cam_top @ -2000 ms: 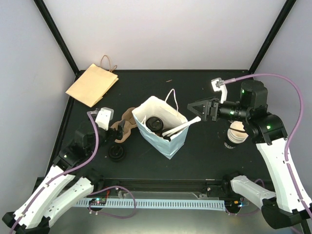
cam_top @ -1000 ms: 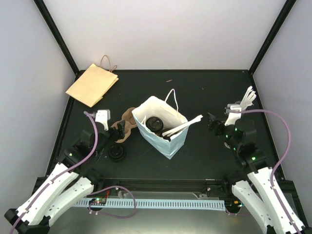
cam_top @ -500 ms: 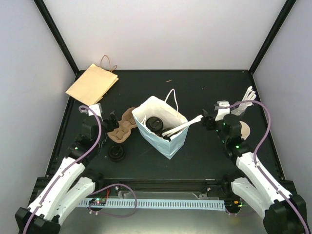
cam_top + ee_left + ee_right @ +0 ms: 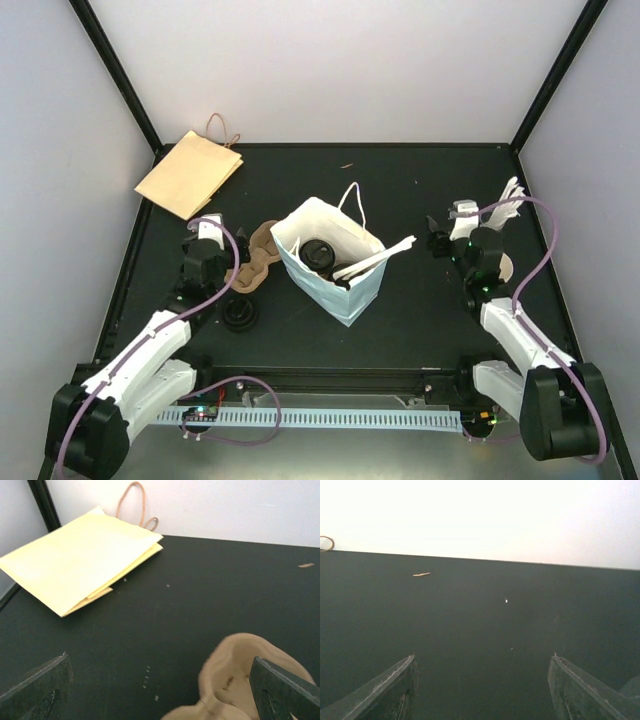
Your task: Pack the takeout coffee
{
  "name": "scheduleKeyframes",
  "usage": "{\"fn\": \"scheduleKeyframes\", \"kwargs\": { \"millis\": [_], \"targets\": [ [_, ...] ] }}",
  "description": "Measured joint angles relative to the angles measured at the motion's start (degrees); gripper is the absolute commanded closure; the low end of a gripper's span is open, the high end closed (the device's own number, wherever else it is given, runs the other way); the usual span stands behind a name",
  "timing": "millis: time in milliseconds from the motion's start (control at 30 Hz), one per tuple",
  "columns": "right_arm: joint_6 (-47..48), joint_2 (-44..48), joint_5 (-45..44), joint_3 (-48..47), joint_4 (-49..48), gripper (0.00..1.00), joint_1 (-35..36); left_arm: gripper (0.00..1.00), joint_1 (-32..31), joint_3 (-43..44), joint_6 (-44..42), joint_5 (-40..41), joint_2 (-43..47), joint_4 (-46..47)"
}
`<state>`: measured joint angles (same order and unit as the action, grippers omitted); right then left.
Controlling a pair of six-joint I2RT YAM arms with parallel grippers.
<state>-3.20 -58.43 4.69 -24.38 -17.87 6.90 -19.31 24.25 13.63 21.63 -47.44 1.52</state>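
The R arm is sitting folded nearer its base than 2 s ago, when the R arm was reaching out beside the white bag [image 4: 345, 292]. L gripper [image 4: 159, 658] is hanging low, jaws wide apart w/ nothing btwn them, facing past the carrier [image 4: 241, 656] toward the brown bag [image 4: 80, 565]. R gripper [image 4: 482, 656] is pointing low across the table [image 4: 485, 611], jaws apart & empty. Coffee [image 4: 320, 252] is standing inside the white bag mid-table, lid up.
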Motion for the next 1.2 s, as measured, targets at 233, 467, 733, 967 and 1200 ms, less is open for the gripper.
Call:
{"fn": "scheduleKeyframes", "kwargs": {
  "millis": [233, 467, 733, 967, 1200],
  "targets": [
    [4.9, -1.7, -1.0, 6.7, -13.2, 0.29, -0.2, 0.01, 4.8, -2.2, -5.4, 1.1, -6.1, 11.6],
    [6.7, -9.4, -2.4, 8.5, -23.3, 0.32, -0.6, 0.01, 8.2, -5.2, -9.6, 0.6, -11.2, 22.0],
    [7.6, -14.9, -3.1, 9.1, -30.9, 0.31, -2.0, 0.01, 10.3, -10.0, -12.4, -2.4, -16.2, 33.0],
    [6.6, -19.3, -1.7, 9.0, -34.3, 0.01, -5.1, 0.01, 11.4, -10.8, -15.5, -5.7, -19.2, 41.6],
    [4.2, -22.1, -4.0, 9.0, -36.9, 0.0, -5.9, 0.01, 12.2, -10.5, -18.2, -8.3, -24.5, 47.6]
  ]
}}
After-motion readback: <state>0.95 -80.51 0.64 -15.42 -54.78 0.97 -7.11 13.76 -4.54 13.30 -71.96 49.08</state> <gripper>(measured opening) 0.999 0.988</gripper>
